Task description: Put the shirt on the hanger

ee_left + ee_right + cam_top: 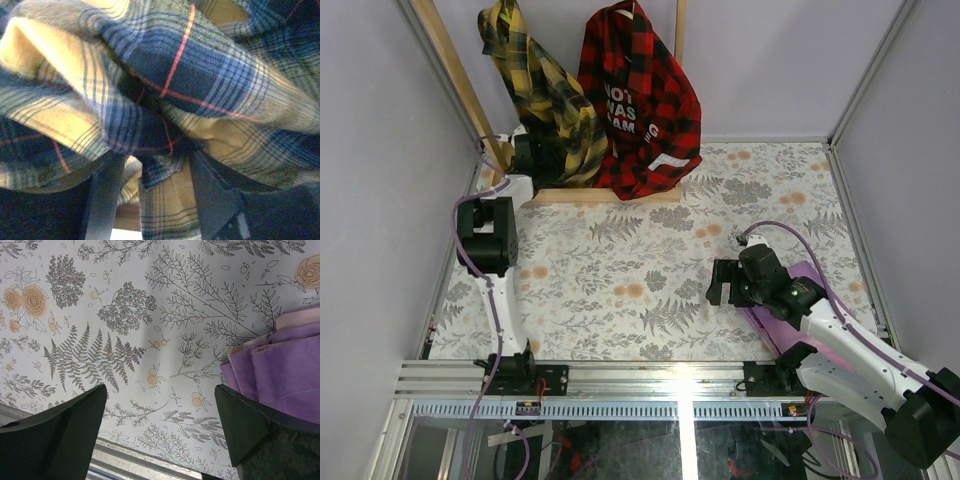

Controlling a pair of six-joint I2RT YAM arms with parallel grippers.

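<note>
The yellow and dark plaid shirt (545, 95) hangs bunched from the top left of the wooden rack. My left gripper (533, 152) is pushed into its lower folds. In the left wrist view the shirt (165, 75) fills the frame, and a fold of it hangs between my two fingers (102, 200), which stand wide apart and do not pinch it. The lime-green hanger does not show in any view. My right gripper (725, 283) is open and empty, low over the table (150, 315), far from the shirt.
A red-and-black plaid shirt with white lettering (645, 100) hangs on the rack right of the yellow one. The wooden rack frame (450, 70) stands at the back left. A purple cloth (290, 365) lies on the table by my right gripper.
</note>
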